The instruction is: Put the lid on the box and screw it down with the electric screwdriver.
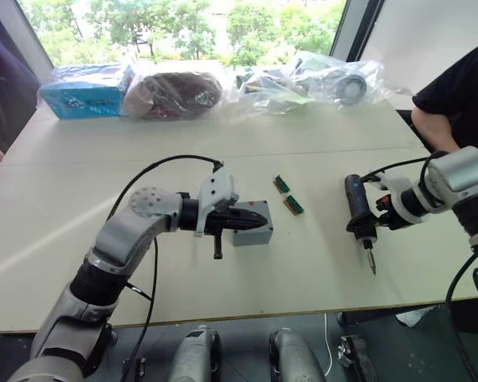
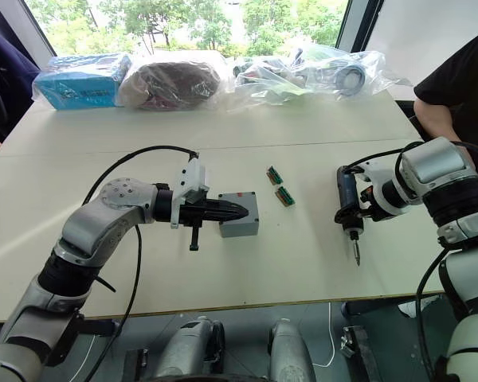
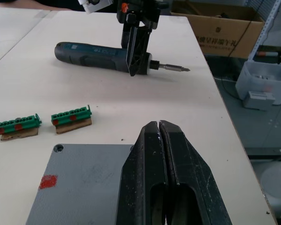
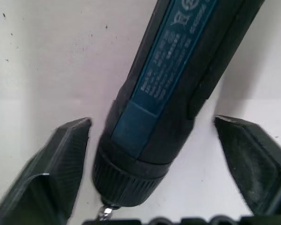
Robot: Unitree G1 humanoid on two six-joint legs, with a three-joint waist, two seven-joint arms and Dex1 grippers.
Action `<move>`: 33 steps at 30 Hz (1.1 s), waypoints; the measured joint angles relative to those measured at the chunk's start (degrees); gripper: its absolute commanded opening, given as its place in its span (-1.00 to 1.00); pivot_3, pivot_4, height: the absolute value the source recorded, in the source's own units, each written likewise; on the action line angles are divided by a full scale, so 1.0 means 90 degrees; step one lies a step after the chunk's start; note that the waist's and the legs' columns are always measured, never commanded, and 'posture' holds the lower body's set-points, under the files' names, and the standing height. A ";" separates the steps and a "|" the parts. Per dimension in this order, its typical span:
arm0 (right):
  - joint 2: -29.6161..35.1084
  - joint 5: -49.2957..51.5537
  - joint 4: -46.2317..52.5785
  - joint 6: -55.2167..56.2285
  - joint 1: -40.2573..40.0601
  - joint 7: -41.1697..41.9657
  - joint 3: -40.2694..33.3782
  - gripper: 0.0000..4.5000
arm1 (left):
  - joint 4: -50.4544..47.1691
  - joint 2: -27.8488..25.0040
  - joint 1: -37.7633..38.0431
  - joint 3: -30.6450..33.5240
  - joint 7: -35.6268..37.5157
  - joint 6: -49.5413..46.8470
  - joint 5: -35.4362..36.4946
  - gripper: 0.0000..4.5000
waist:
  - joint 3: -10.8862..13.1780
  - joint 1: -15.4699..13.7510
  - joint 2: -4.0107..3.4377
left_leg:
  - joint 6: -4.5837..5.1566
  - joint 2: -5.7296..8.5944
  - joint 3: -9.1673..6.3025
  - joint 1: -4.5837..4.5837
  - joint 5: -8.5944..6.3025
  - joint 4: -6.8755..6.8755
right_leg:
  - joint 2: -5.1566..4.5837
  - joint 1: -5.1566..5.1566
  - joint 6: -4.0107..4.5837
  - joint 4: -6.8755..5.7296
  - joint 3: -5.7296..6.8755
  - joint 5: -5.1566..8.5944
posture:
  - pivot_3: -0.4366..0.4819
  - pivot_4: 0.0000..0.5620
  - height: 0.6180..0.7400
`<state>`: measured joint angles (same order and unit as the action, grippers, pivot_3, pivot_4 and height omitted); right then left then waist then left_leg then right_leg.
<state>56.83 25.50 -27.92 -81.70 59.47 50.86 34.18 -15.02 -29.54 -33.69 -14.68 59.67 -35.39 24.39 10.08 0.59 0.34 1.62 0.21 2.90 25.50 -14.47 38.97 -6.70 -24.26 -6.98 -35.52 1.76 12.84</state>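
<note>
The flat square grey lid with a small red mark (image 3: 79,185) already sits on top of the small grey box (image 2: 239,225) near the middle of the pale tabletop (image 1: 64,183), so the step in hand looks like fetching the tool. The left gripper (image 3: 159,133) rests over the lid with its two black fingers pressed together, holding nothing, seemingly steadying the lid. Well to the right, the black cylindrical electric screwdriver (image 1: 358,208) lies flat on the tabletop, its thin metal bit pointing toward the robot. The right gripper (image 4: 152,140) straddles the tool's front end, fingers (image 4: 61,164) spread wide on either side of the barrel and not yet touching it. Two small green connector blocks (image 1: 287,196) lie between box and screwdriver. Next, the right fingers need to close squarely on the barrel, lift it, and bring the bit upright over the screw standing at the green blocks.
</note>
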 measured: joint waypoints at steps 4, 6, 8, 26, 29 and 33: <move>-0.0057 -0.0299 -0.0023 -0.0053 0.0025 0.0242 0.0098 -0.18 | -0.0043 0.0003 0.0038 0.0002 -0.0060 -0.0029 0.0001 -1.00 | 0.0000 0.0000 0.0001 | -0.0001 -0.0001 -0.0004 -0.0003 0.0000 0.0000 | 0.0002 0.0001 -0.0001 -0.0003 0.0002 -0.0001 | -0.05 -0.47 1.00; -0.0160 -0.0412 -0.0103 -0.0159 0.0037 0.0197 -0.0014 -0.20 | -0.0042 0.0010 0.0037 0.0003 -0.0094 -0.0029 0.0001 -1.00 | -0.0002 0.0001 0.0003 | -0.0001 -0.0001 -0.0004 -0.0004 0.0000 0.0000 | 0.0002 0.0003 -0.0002 -0.0004 0.0003 -0.0001 | -0.05 -0.47 1.00; -0.0263 -0.0531 -0.0222 -0.0192 0.0038 0.0098 -0.0188 -0.20 | -0.0002 0.0009 0.0029 0.0012 -0.0117 -0.0016 -0.0002 -1.00 | -0.0003 0.0002 0.0005 | -0.0001 0.0000 -0.0003 -0.0006 0.0000 0.0001 | 0.0002 0.0007 -0.0001 -0.0002 0.0003 -0.0001 | -0.05 -0.47 1.00; -0.4720 0.1871 0.5855 0.2126 -0.1905 -0.3170 -0.7088 -0.20 | 0.1748 -0.0472 -0.0788 0.0206 0.0732 0.0436 -0.0256 -1.00 | 0.0033 -0.0121 -0.0037 | -0.0016 -0.0003 -0.0009 -0.0003 0.0009 -0.0004 | 0.0014 -0.0007 -0.0008 -0.0051 0.0005 0.0003 | -0.05 -0.47 1.00; -0.5187 0.1752 0.6503 0.2698 -0.2724 -0.3523 -0.6544 -0.20 | 0.1952 -0.0420 -0.0792 0.0128 0.0742 0.0594 -0.0437 -1.00 | 0.0033 -0.0142 -0.0037 | -0.0015 0.0007 -0.0010 -0.0004 0.0009 0.0005 | 0.0001 -0.0007 -0.0006 -0.0052 0.0003 0.0002 | -0.05 -0.47 1.00; -0.5231 0.0975 0.6641 0.3696 -0.3495 -0.3633 -0.5493 -0.20 | 0.2051 -0.0265 -0.0803 -0.0044 0.0782 0.0704 -0.0602 -1.00 | 0.0033 -0.0116 -0.0038 | -0.0016 0.0017 -0.0009 -0.0005 0.0009 0.0004 | 0.0007 -0.0011 -0.0006 -0.0056 0.0003 0.0002 | -0.05 -0.47 1.00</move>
<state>9.74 34.28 31.84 -48.44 28.02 18.16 -15.25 3.44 -31.93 -40.92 -15.08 66.70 -29.05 18.97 10.38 -0.45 0.00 1.48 0.36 2.82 25.46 -14.39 39.01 -6.63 -24.37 -7.03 -36.02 1.79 12.86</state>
